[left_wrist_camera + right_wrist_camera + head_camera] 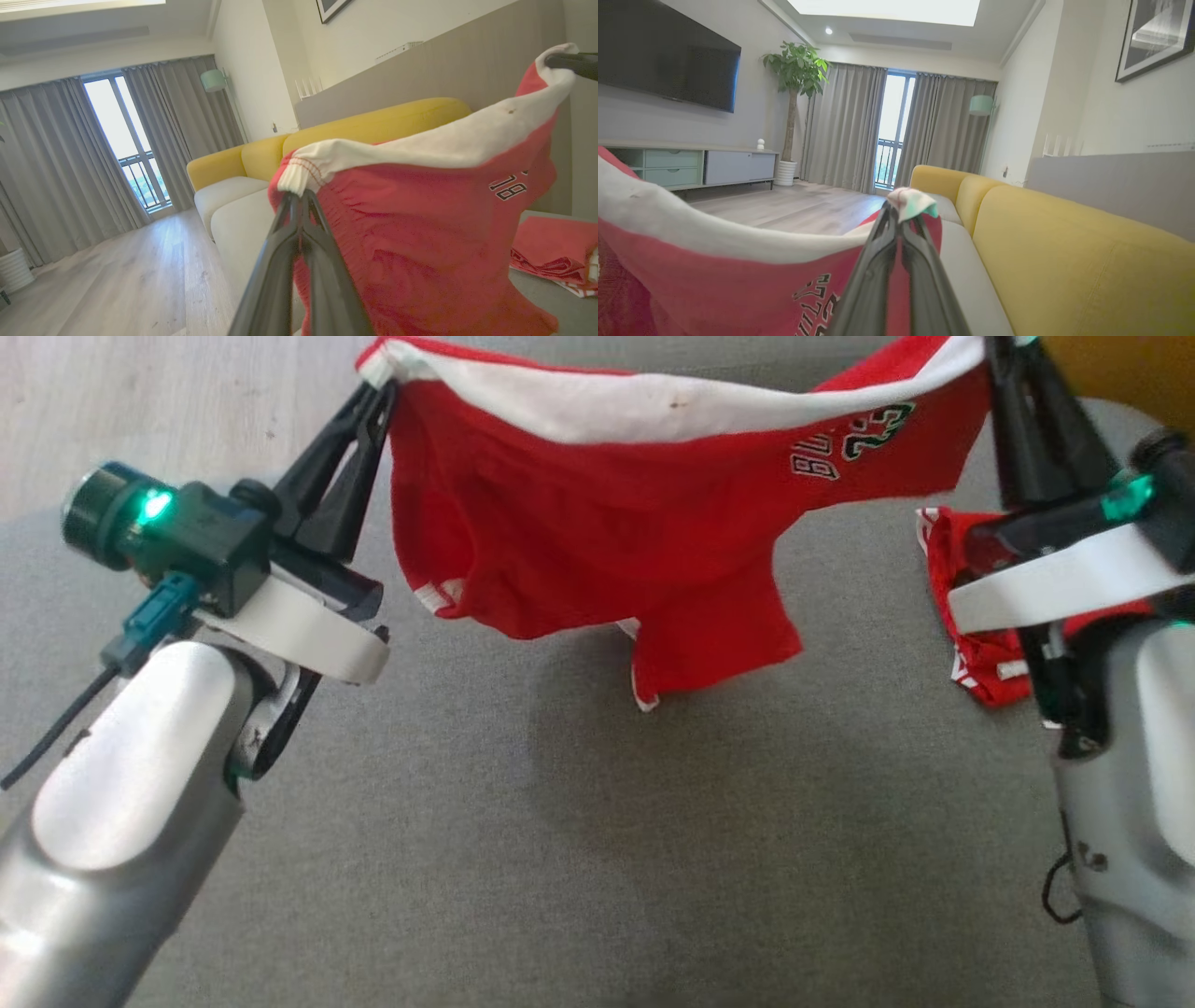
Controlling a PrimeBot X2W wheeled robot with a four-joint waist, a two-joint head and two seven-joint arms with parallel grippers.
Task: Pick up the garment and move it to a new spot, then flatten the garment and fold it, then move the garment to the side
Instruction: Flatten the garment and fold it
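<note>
Red shorts (607, 523) hang stretched; my left gripper (381, 394) clamps them at ten o'clock, my right gripper (997, 355) at two.

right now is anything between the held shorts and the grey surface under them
Nothing visible lies on the grey surface under the red shorts. A second red garment lies to the right, beneath the right arm.
</note>
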